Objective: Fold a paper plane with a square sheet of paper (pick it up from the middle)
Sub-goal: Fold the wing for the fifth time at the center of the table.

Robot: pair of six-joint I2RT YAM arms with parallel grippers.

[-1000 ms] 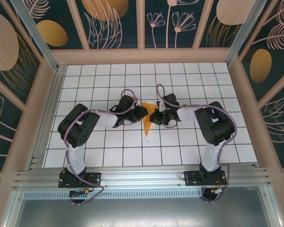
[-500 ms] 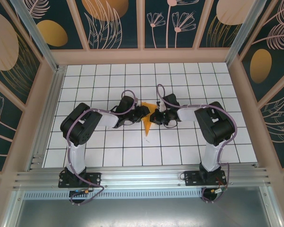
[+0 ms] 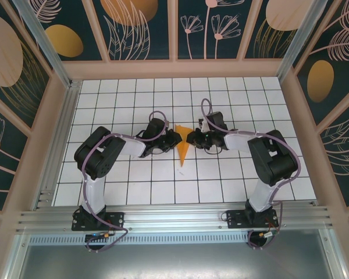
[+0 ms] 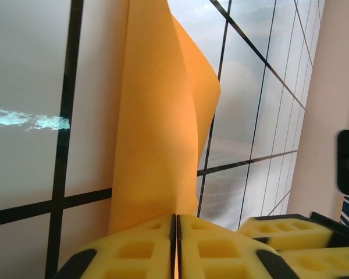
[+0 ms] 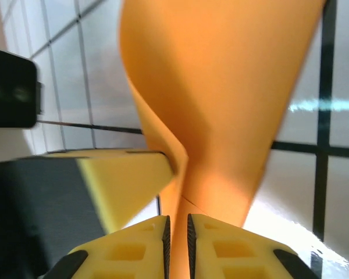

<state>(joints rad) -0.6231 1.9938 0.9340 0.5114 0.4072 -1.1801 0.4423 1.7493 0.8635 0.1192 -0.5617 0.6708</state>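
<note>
Over the tiled bench (image 3: 134, 186) the folded orange paper (image 3: 183, 149) hangs between the arms, light, limp and easily creased, best held at its layered fold, where the left fingers (image 4: 151, 247) pinch it shut and the right fingers (image 5: 139, 250) are opening around it with a narrow gap.

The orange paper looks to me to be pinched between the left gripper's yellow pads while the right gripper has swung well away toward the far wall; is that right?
Not quite. The left gripper does pinch the orange paper, but the right gripper has not left: in the right wrist view the paper runs down between its pads, and the top view shows it beside the paper.
</note>
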